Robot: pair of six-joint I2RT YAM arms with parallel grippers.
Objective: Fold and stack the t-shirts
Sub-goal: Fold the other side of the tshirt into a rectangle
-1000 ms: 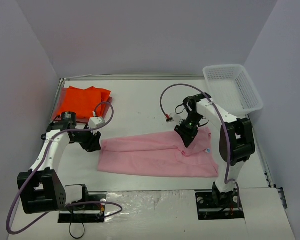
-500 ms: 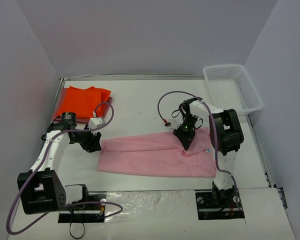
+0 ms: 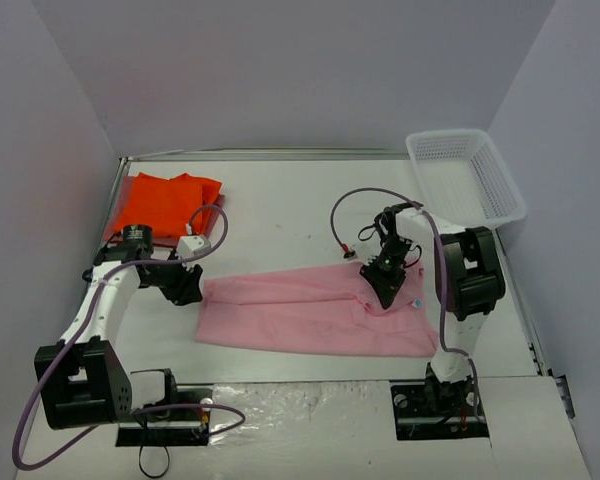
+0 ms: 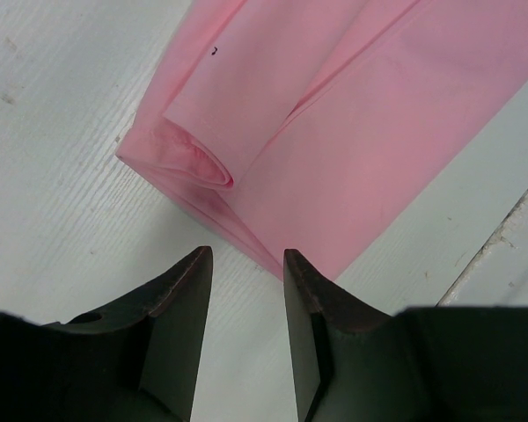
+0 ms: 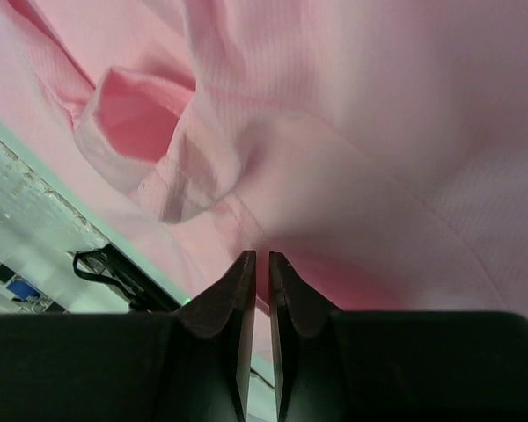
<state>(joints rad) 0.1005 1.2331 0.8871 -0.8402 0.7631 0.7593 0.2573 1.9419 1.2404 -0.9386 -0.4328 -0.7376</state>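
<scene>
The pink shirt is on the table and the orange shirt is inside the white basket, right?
Not quite. The pink shirt is on the table, but the orange shirt is not inside the white basket. It lies on the table too, in the far left corner. The top view shows it.
</scene>
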